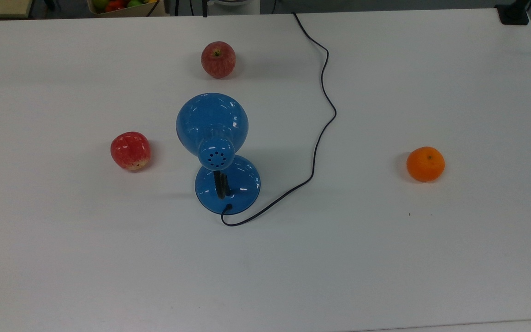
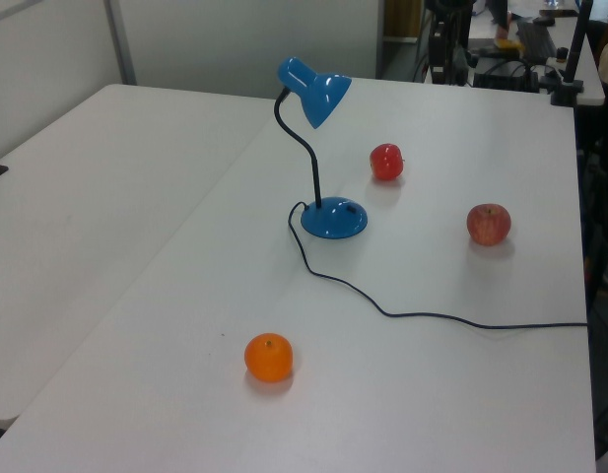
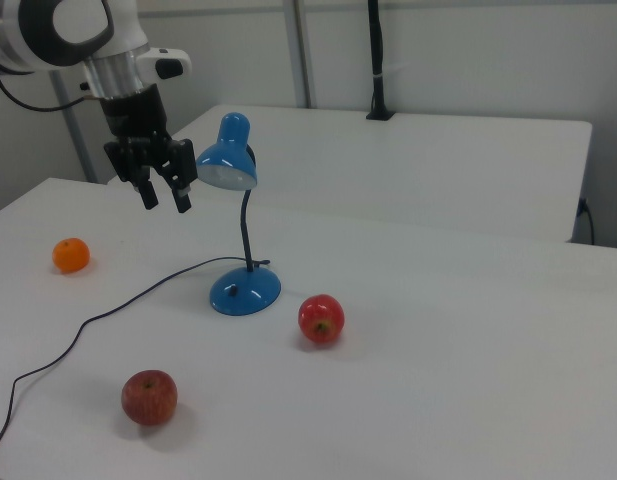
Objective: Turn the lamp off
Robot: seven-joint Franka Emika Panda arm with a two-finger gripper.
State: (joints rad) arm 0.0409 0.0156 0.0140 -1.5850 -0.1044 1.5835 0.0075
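Observation:
The blue lamp (image 1: pixel 212 122) stands mid-table on its round base (image 1: pixel 227 184), with its domed shade (image 3: pixel 226 160) bent over on a black neck. Its thin black cord (image 1: pixel 323 115) snakes off to the top view's top edge. In the left view the lamp (image 2: pixel 313 84) is upright near the table's centre. My gripper (image 3: pixel 165 197) hangs in the air just to the right view's left of the shade, at about shade height. It is open, with nothing between its fingers and no contact with the lamp.
A bright red apple (image 1: pixel 130 151) lies to the top view's left of the lamp. A duller apple (image 1: pixel 218 59) lies beyond the shade, and an orange (image 1: pixel 425 163) far to the top view's right. A box of fruit (image 1: pixel 122 5) sits past the table's far edge.

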